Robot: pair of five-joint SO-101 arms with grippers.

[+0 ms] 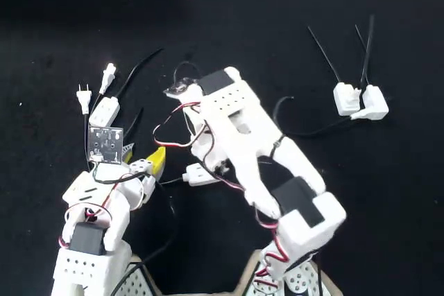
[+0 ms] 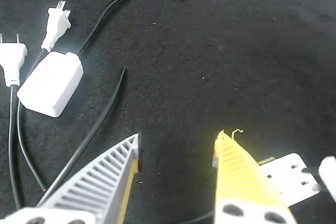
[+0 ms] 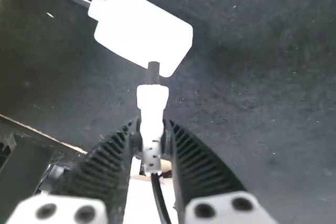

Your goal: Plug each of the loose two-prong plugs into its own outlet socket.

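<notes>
A plug (image 3: 153, 98) is pinched tight between the right gripper's (image 3: 151, 125) fingers, its dark tip meeting the edge of a white socket (image 3: 142, 30) on the black mat (image 3: 262, 77). The left gripper (image 2: 177, 139) hangs partly open, holding nothing. Past it, a second plug (image 2: 11, 56) and a third plug (image 2: 56, 20) lie loose just beside another socket (image 2: 51, 83). Well apart, at the mat's far right, a white pair (image 1: 361, 100) lies touching.

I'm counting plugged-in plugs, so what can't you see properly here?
Right wrist view: the right tool holds a plug; blur hides whether its prongs enter the outlet block.
Left wrist view: an outlet face is cut by the yellow finger.
High view: far white pair too small to judge.
</notes>
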